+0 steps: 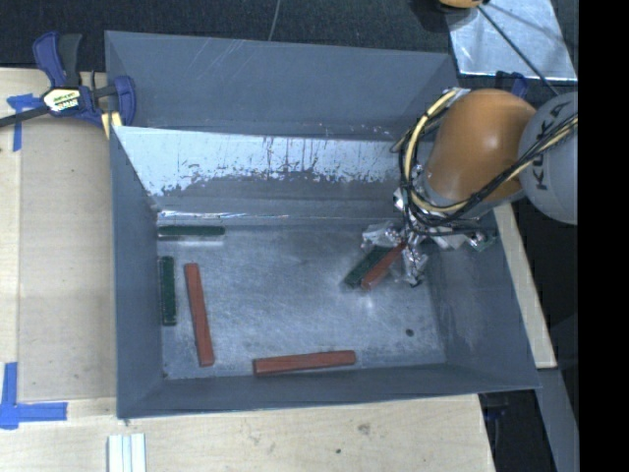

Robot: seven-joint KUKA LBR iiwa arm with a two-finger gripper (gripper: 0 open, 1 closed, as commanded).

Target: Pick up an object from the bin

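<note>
Sticks, flat, narrow and matte, are scattered over the scuffed floor of the grey metal bin (285, 87). A red-brown stick (380, 270) and a dark green stick (358, 270) are laid side by side, slanted, right of the middle, with their far ends tucked under the metal claw (401, 252). Whether the claw is closed on them cannot be told. A green pair (168, 290) and a red-brown bar (200, 315) are seen at the left, and another bar (305, 363) lies along the near wall.
</note>
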